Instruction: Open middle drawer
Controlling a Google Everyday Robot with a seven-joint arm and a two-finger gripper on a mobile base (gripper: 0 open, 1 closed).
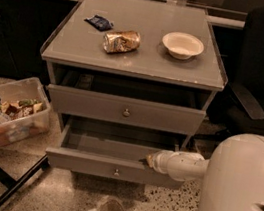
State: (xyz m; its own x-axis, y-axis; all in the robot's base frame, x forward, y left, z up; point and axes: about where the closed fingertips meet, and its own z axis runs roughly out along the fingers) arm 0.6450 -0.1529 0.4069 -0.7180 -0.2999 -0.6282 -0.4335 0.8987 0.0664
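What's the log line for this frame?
middle drawer: pulled open | gripper: at its front rim, right of knob | task: looks done

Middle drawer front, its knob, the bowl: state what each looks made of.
Middle drawer front: matt grey, probably painted metal or laminate; flat, even colour. Knob: metal, small bright glint. Bowl: pale, matt, perhaps paper or plastic. Gripper sits at the drawer's front edge.
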